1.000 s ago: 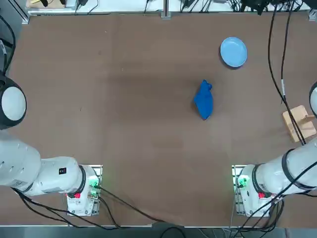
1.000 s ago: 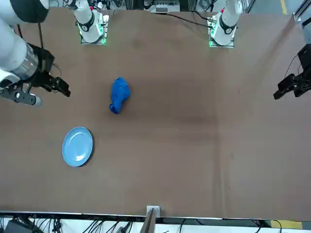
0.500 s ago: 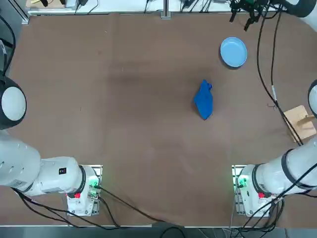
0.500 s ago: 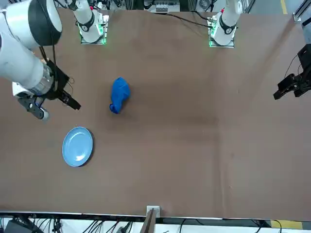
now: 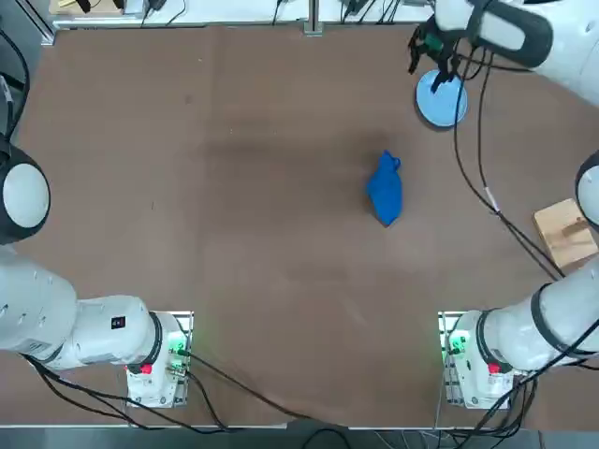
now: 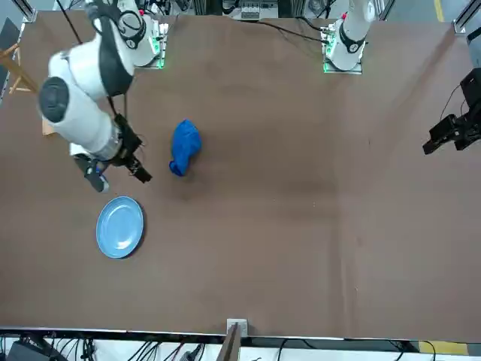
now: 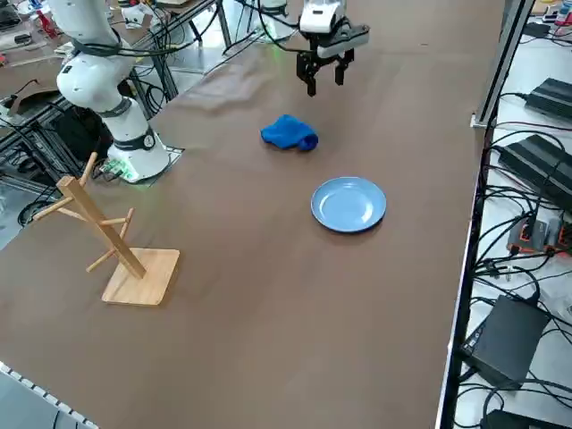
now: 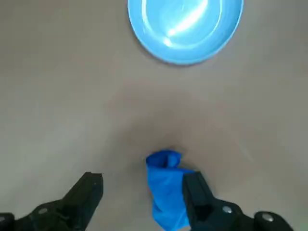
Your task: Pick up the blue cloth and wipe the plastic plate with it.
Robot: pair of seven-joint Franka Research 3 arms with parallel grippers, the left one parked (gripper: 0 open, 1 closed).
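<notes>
While the blue cloth (image 5: 385,190) lies ungrasped and the wide-spread tool (image 8: 143,192) holds nothing, both pickup and plate-wiping remain.

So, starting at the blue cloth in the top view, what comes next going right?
Blue cloth → light-blue plate, partly hidden by the right gripper above it → wooden stand.

Right gripper (image 5: 432,69) moved in over the table, now above near the plastic plate (image 5: 437,99), partly covering it in the top view. In the front view, shifted toward the blue cloth (image 6: 185,147), baring part of the wooden rack (image 6: 47,128) behind.
</notes>
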